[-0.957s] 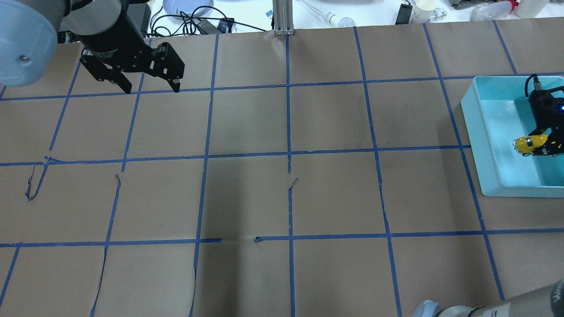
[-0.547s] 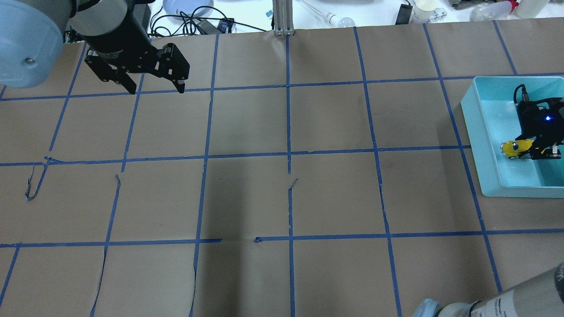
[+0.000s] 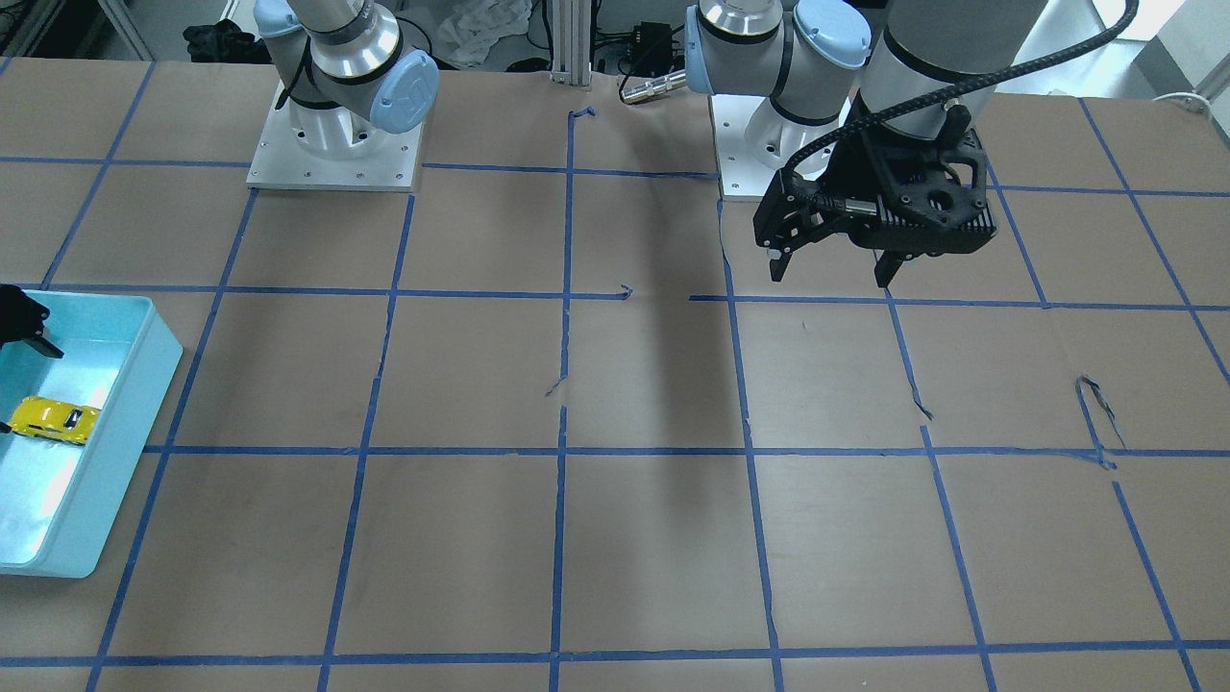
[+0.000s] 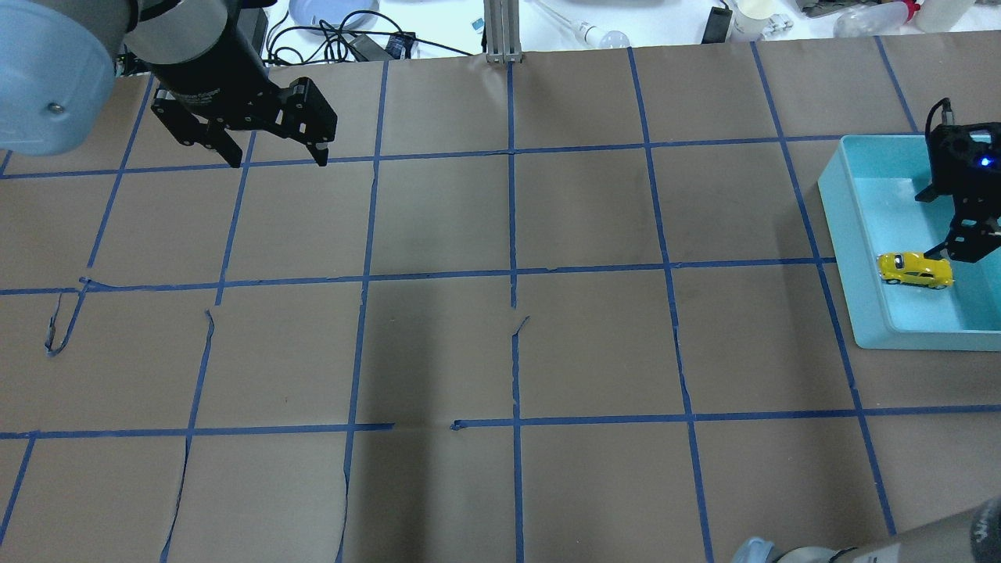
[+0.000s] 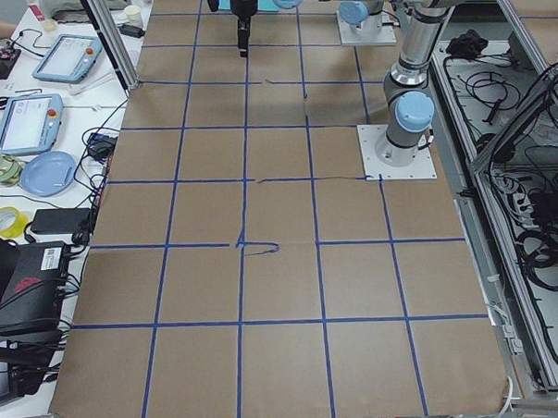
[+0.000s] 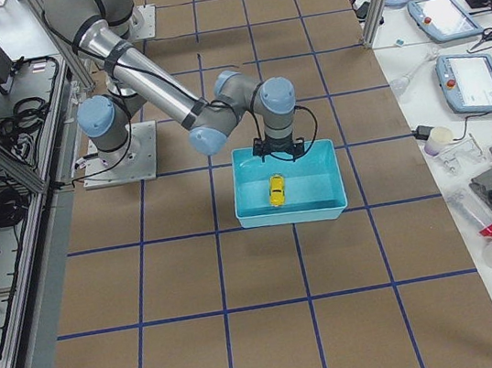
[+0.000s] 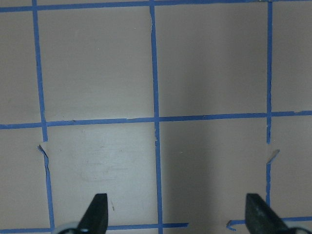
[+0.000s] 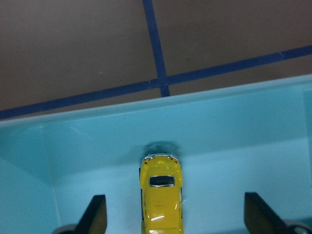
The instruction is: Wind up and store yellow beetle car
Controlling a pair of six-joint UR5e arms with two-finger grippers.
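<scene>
The yellow beetle car [image 4: 915, 270] lies on its wheels on the floor of the teal bin [image 4: 843, 234], near its left wall. It also shows in the front view [image 3: 53, 420], the right side view [image 6: 277, 190] and the right wrist view [image 8: 162, 195]. My right gripper [image 8: 176, 214] is open above the car, with its fingers [image 8: 97, 214] apart on either side and not touching it. My left gripper [image 4: 278, 162] is open and empty above the far left of the table, and shows in the front view [image 3: 828, 279] and in its wrist view [image 7: 176, 214].
Brown paper with a blue tape grid [image 4: 512, 274] covers the table. The bin [image 3: 144, 384] sits at the robot's right edge. An aluminium post [image 4: 496, 31], cables, a blue plate [image 4: 332, 9] and bottles lie beyond the far edge.
My right gripper has let go of the yellow car and pulled up and away. The car now rests on the bin floor. My left gripper shifted slightly to the right.
</scene>
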